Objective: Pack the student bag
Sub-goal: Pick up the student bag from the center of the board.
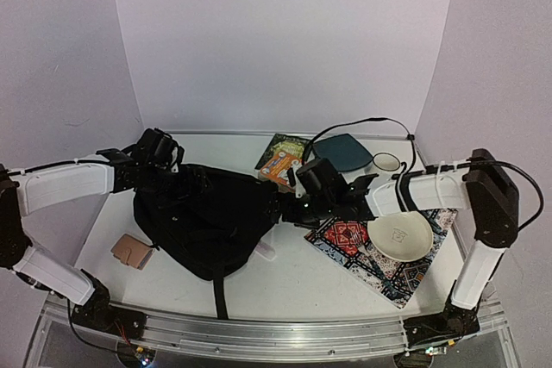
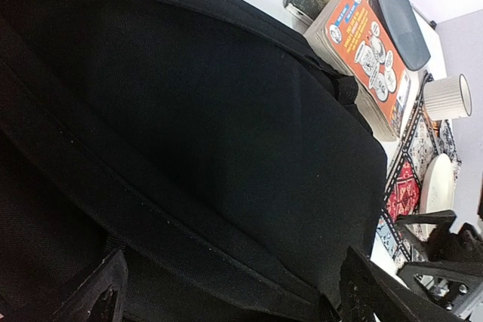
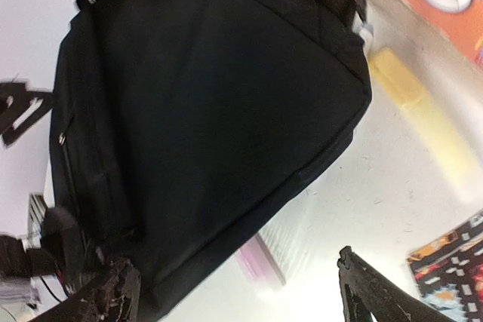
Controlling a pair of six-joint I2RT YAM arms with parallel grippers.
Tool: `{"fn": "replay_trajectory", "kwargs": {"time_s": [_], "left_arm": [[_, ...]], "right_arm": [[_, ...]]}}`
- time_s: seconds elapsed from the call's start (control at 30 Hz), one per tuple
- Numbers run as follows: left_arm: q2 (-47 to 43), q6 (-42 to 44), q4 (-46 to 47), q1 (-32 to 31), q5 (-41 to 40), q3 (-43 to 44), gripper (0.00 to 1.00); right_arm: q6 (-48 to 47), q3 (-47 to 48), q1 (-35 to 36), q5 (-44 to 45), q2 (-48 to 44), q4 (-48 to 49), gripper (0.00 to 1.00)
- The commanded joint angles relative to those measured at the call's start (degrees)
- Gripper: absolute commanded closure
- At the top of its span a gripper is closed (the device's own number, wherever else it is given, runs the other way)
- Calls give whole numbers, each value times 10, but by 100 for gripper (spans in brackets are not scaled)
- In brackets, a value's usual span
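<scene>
The student bag [image 1: 207,217] is a big black backpack lying flat mid-table, with a strap trailing toward the near edge. My left gripper [image 1: 183,178] hovers at the bag's far-left corner. In the left wrist view its fingers [image 2: 102,295] are spread wide over the black fabric [image 2: 211,133], so the left gripper [image 2: 235,301] is open and holds nothing. My right gripper [image 1: 289,206] is at the bag's right edge. In the right wrist view this gripper [image 3: 241,295] is open, one finger over the bag [image 3: 204,111] and the other over bare table.
An orange box [image 1: 280,166] lies on a dark book [image 1: 280,146] behind the bag, next to a teal pouch [image 1: 342,152] and a white cup [image 1: 385,162]. A white bowl [image 1: 399,236] sits on a patterned cloth [image 1: 362,260]. A tan object [image 1: 132,250] lies left. A white-pink flat item [image 3: 302,250] pokes out under the bag.
</scene>
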Motion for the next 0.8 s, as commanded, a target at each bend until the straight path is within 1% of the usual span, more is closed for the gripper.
{"fn": "replay_trajectory", "kwargs": {"time_s": [0.0, 0.17, 0.27, 0.33, 0.47, 0.6, 0.63, 0.77], "left_arm": [[3, -2, 12, -7, -34, 21, 1], [9, -11, 11, -21, -77, 16, 0], [18, -11, 12, -26, -86, 18, 1], [25, -8, 10, -31, -93, 22, 1], [40, 1, 3, -36, -106, 33, 1], [42, 11, -15, -36, -126, 48, 1], [42, 16, -22, -37, -130, 53, 1], [41, 61, -51, -36, -145, 91, 1]], "right_arm": [[97, 8, 2, 0, 37, 77, 11], [121, 35, 7, 10, 97, 98, 14], [125, 48, 10, 7, 122, 112, 19], [122, 53, 10, -8, 133, 132, 29], [103, 59, 13, -24, 128, 158, 59], [73, 60, 15, -25, 102, 171, 98], [64, 62, 16, -25, 94, 173, 100], [17, 78, 18, -17, 68, 174, 100]]}}
